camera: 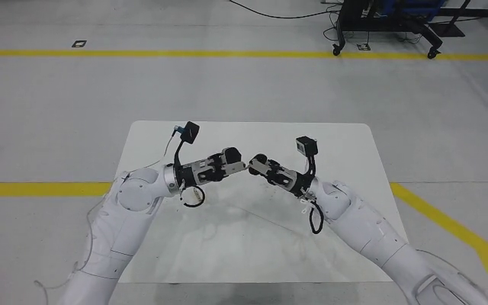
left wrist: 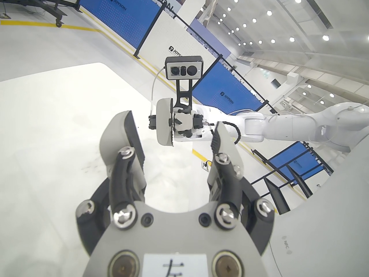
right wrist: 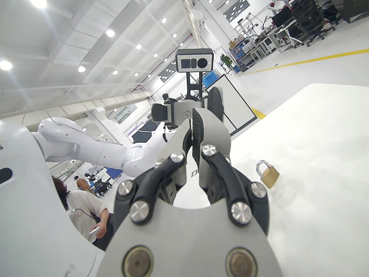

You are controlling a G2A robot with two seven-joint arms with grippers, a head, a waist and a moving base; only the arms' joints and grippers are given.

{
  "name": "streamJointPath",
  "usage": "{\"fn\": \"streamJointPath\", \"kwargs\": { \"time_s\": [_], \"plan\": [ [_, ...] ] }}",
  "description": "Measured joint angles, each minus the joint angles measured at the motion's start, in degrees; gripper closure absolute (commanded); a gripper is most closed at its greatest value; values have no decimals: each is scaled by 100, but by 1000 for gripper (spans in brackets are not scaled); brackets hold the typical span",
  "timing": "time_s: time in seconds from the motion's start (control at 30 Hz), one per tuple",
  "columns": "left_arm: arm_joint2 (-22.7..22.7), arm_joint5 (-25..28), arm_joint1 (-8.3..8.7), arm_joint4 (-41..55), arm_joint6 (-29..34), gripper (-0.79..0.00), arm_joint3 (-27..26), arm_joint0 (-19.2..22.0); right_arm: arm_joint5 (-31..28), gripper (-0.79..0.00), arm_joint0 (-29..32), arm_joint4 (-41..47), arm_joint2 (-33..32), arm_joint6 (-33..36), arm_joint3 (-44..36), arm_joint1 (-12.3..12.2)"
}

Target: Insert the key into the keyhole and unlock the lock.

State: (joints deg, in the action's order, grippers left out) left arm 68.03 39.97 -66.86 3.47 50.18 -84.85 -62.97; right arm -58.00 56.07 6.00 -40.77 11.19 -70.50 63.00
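**A:** From the top we see two grippers meeting tip to tip above the middle of the white table (camera: 152,152). They are the left gripper (camera: 238,162) and the right gripper (camera: 258,162).

**B:** In the left wrist view, our left gripper's fingers stand wide apart and hold nothing. The right one sits just beyond them.

**A:** In the right wrist view, our right gripper's fingers are pressed together. We cannot tell whether anything is pinched between them.

**B:** There we count one brass padlock (right wrist: 268,175). It lies on the table beside that gripper, apart from it.
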Motion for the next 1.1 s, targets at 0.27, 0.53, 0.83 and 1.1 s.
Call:
{"fn": "streamJointPath", "kwargs": {
  "time_s": [0.27, 0.53, 0.83, 1.1],
  "plan": [
    [-128, -197, 10, -116, -49, -314, 32, 51, 0, 0, 101, 32, -258, 314, 22, 124],
    [-217, -233, 27, -160, -54, -132, 46, 90, 0, 0, 204, -41, -524, 530, 74, 236],
    [-283, -287, 53, -496, -126, 0, 37, 126, 1, 0, 254, -149, -688, 638, 174, 375],
    [-349, -322, 68, -510, -183, -68, 28, 135, -1, 0, 282, -569, -816, 513, 323, 476]
  ]
}}
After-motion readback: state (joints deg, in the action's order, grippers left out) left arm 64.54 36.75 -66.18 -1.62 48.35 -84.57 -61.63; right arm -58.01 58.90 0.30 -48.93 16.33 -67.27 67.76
